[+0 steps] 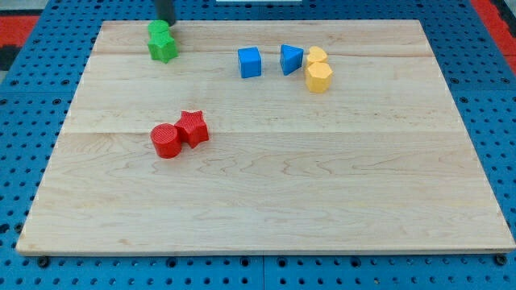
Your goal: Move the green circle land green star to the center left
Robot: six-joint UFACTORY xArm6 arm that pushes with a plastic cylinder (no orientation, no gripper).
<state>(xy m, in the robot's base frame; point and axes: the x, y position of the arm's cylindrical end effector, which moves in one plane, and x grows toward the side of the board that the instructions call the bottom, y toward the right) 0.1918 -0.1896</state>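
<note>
Blocks: two green (pixel 162 42), two red (pixel 179 134), two blue (pixel 270 60), two yellow (pixel 318 70); end effector state unseen.

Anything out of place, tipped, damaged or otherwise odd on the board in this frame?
Nothing stands out. The blocks sit flat in pairs: green blocks at the top left with my tip just above them, red pair centre left, blue and yellow blocks at the top. The board looks undamaged.
</note>
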